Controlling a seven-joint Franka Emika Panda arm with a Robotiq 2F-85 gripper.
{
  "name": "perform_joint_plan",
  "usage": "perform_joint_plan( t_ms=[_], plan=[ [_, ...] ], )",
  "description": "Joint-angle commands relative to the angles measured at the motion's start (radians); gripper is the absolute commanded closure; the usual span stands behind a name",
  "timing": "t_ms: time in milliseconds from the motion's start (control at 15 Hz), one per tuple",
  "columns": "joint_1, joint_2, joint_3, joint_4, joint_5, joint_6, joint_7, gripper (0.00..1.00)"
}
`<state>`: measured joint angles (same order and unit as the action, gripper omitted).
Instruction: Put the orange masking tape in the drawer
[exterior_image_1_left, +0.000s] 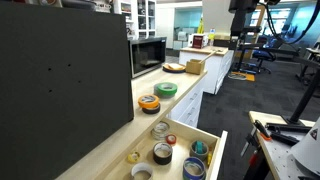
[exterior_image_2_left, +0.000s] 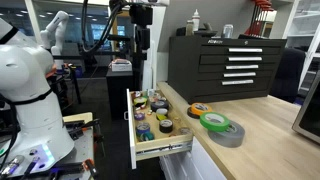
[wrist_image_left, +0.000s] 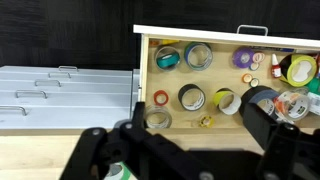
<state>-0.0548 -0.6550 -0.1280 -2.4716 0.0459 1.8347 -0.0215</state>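
1. The pincer (exterior_image_2_left: 142, 42) hangs high in the air; in the wrist view (wrist_image_left: 180, 140) its fingers are spread wide, with nothing held between them
2. Directly beneath the pincer is the drawer (exterior_image_2_left: 165, 150), pulled out from under the table (exterior_image_2_left: 265, 140). The wrist view looks straight down past the fingers into its pale wood frame (wrist_image_left: 140, 80)
3. Assorted tape rolls (wrist_image_left: 192, 97) lie flat inside the drawer, below the pincer, and the pincer touches none of them
4. The orange masking tape (exterior_image_2_left: 199, 109) lies flat on a black roll on the table, outside the drawer. It is well below the pincer and off to one side of it, apart from the fingers, and shows in both exterior views (exterior_image_1_left: 148, 102)
5. A green roll (exterior_image_2_left: 213, 122) lies on the table just beyond the orange masking tape, farther from the pincer. A grey roll (exterior_image_2_left: 230, 136) is right against it, and whether the green one rests on it I cannot tell
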Motion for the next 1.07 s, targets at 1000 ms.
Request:
perform_joint_plan(
  t_ms=[1000],
  plan=[
    [0.047,0.355,0.01,0.096,-0.013,0.186,-0.239,0.0]
  ],
)
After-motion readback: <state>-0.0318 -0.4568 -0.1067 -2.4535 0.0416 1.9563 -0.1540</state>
